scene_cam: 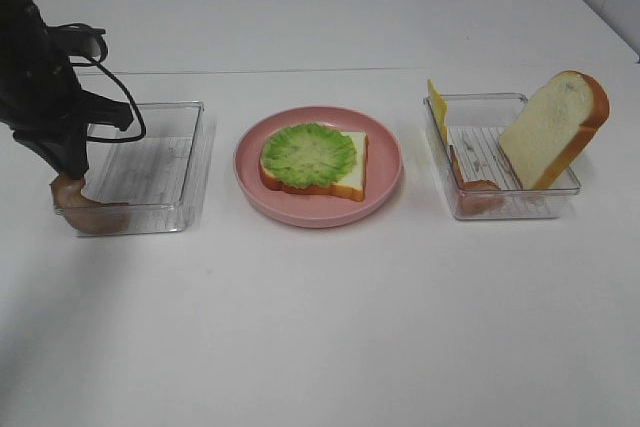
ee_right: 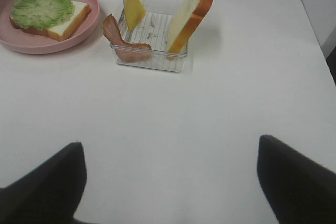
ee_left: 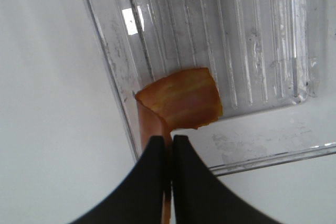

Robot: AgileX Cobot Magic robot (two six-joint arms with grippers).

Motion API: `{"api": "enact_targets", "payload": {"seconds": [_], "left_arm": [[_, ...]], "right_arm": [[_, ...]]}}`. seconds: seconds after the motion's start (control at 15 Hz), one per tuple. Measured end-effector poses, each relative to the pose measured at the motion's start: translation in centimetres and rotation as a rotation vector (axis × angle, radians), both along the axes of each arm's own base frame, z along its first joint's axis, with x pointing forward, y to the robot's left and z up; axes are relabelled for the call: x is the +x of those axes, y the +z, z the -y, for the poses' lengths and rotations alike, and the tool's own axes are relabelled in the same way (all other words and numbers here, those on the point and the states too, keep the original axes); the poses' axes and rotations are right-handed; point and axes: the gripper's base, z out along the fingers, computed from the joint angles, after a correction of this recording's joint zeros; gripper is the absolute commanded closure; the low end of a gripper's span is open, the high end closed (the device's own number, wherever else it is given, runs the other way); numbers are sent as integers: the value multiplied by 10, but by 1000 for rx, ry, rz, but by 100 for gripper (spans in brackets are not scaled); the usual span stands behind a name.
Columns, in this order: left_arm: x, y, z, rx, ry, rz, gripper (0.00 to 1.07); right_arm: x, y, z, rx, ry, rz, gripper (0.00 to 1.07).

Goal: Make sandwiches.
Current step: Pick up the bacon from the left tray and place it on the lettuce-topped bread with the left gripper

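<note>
**Counted: Nine Items and Two Grippers**

There are two clear trays and one pink plate. The toy food comes to two bread slices, one lettuce leaf, one cheese slice and two bacon strips. Two grippers appear, the left gripper and the right gripper, each showing two black fingers.

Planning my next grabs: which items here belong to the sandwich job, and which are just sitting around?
Job: plated bread slice, lettuce, bacon in left fingers, cheese, second bacon strip, upright bread slice.
Just there: pink plate, left tray, right tray.
</note>
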Motion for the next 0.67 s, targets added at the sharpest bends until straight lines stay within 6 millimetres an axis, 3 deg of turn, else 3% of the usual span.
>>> {"api": "enact_targets", "payload": {"seconds": [0.07,0.33,0.6,0.67], "left_arm": [[0,0,0,0,0,0,107],[5,39,7,-81,2,107,107],[20,81,26,-286,-13,217,107],[27,100,35,-394,-14,285,107]], "right_arm": [[0,0,0,0,0,0,29],[0,0,0,0,0,0,29],[0,0,0,0,0,0,29],[0,0,0,0,0,0,29]]}}
